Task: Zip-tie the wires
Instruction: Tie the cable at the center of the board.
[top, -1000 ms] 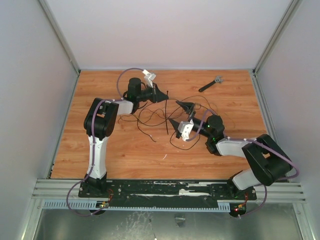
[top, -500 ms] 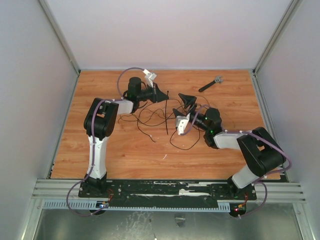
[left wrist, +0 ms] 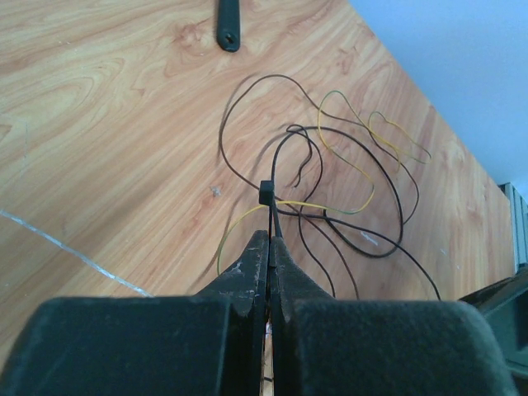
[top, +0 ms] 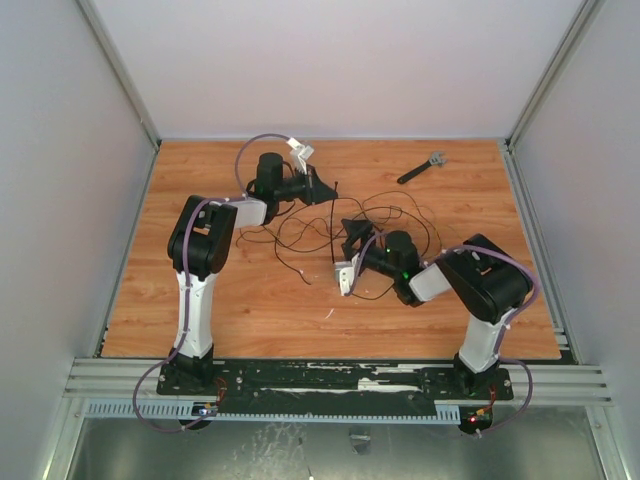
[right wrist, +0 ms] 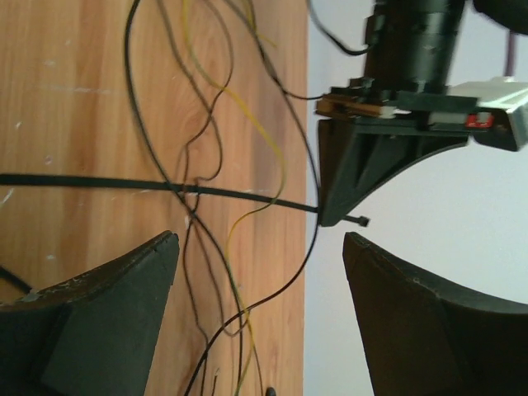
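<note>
The wires (top: 385,213) lie in loose dark loops, with some yellow strands, on the wooden table; they also show in the left wrist view (left wrist: 363,177) and the right wrist view (right wrist: 206,157). My left gripper (top: 325,187) is shut on the zip tie (top: 335,220), a thin black strip. In the left wrist view the zip tie's head (left wrist: 266,191) sticks out just past the closed gripper (left wrist: 270,235). My right gripper (top: 343,250) is open beside the strip. In the right wrist view the zip tie (right wrist: 124,183) runs across, ahead of the open gripper (right wrist: 260,239), to the left gripper (right wrist: 363,165).
A dark-handled tool with a grey head (top: 421,167) lies at the back right of the table; its handle end shows in the left wrist view (left wrist: 228,21). Grey walls enclose the table on three sides. A metal rail (top: 340,380) runs along the near edge.
My right arm has swung left and its open gripper now sits close to the zip tie's strip. The left gripper has held still, shut on the zip tie.
</note>
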### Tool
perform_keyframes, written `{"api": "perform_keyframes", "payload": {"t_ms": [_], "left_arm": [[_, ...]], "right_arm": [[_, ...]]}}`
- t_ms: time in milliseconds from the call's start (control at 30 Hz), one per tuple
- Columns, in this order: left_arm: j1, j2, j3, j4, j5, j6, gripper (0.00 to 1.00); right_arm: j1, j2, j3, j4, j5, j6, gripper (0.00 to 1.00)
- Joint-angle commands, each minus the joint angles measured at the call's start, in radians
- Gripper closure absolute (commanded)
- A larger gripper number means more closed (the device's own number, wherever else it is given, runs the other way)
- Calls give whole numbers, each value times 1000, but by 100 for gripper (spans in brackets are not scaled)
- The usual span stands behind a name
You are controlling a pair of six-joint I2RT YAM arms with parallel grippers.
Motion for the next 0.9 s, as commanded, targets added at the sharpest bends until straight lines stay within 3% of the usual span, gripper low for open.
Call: {"api": "perform_keyframes", "payload": {"t_ms": [0,533,867], "left_arm": [[-4,5,32,5,31,3,100],[-3,31,55,26,43,-31,100],[-3,32,60,21,47,-29,100]], "right_arm": [[5,52,-3,23,65,-104,18],[13,146,35,41,35,-144,15],[32,203,68,-15,80,-276,16]]}}
